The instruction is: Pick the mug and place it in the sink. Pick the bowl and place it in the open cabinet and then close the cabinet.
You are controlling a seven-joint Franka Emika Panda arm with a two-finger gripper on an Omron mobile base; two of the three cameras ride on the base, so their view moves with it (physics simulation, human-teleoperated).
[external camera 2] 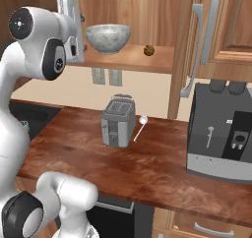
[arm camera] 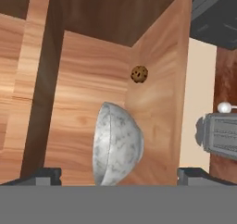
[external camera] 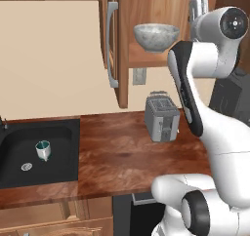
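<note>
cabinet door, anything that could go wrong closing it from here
1. The bowl sits back from the shelf's front edge; a swinging door should clear it.
2. The open gripper is beside the bowl, so pulling away carelessly could knock it off.
3. The small brown ball could roll if the cabinet is jolted.

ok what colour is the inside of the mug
Teal inside the white mug, clearest in the left base view.

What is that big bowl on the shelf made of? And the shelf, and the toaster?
The bowl looks like stone or speckled ceramic: grey-white mottling with a soft sheen. The cabinet shelf it sits on looks like wood, medium brown with visible grain. The toaster looks like brushed metal, grey and dully reflective. All of it is rendered, so these are only how they look.
</note>
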